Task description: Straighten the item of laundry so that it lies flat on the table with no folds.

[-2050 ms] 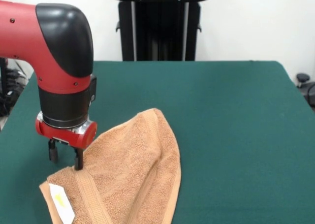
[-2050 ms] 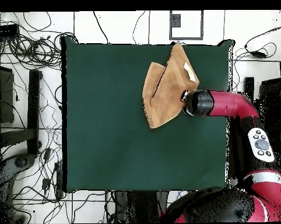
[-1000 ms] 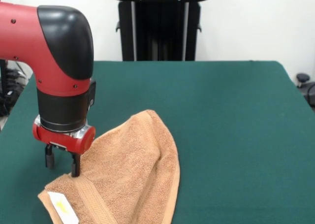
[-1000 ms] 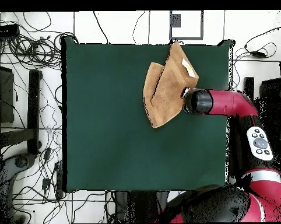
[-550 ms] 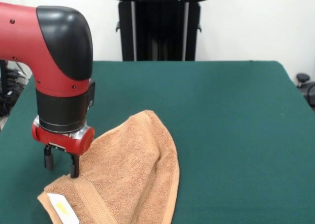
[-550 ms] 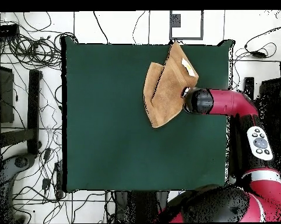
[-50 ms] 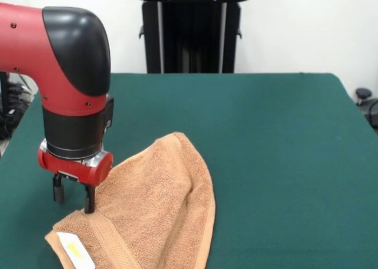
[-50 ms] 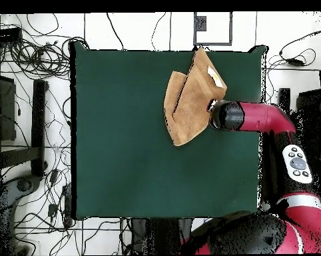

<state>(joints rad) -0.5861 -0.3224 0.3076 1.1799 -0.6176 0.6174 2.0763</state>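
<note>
Dark green felt-like cloth covers the wide rectangular table (image 7: 266, 139), which stands before a white wall and a black upright stand (image 7: 192, 29) in the front view, while the overhead view shows tangled black cables (image 8: 30, 53) on the pale floor along one side. On the cloth lies the small light-brown terry hand towel (image 7: 156, 204), folded over on itself into a rounded, humped wedge, with a woven border band and a small white tag with yellow print (image 7: 74, 249) at its lower corner. From above, the towel (image 8: 190, 100) sits near one table edge, well off centre, with one layer overlapping another. The red and black robot arm (image 7: 62, 74) reaches across from the side and turns straight down at its wrist, a red ring above the black two-fingered gripper (image 7: 73, 198). Its fingers hang vertically with a clear gap between them, grasping nothing; one fingertip (image 7: 88, 205) meets the towel's edge near the border band, the other stands over bare cloth just beside it.
</note>
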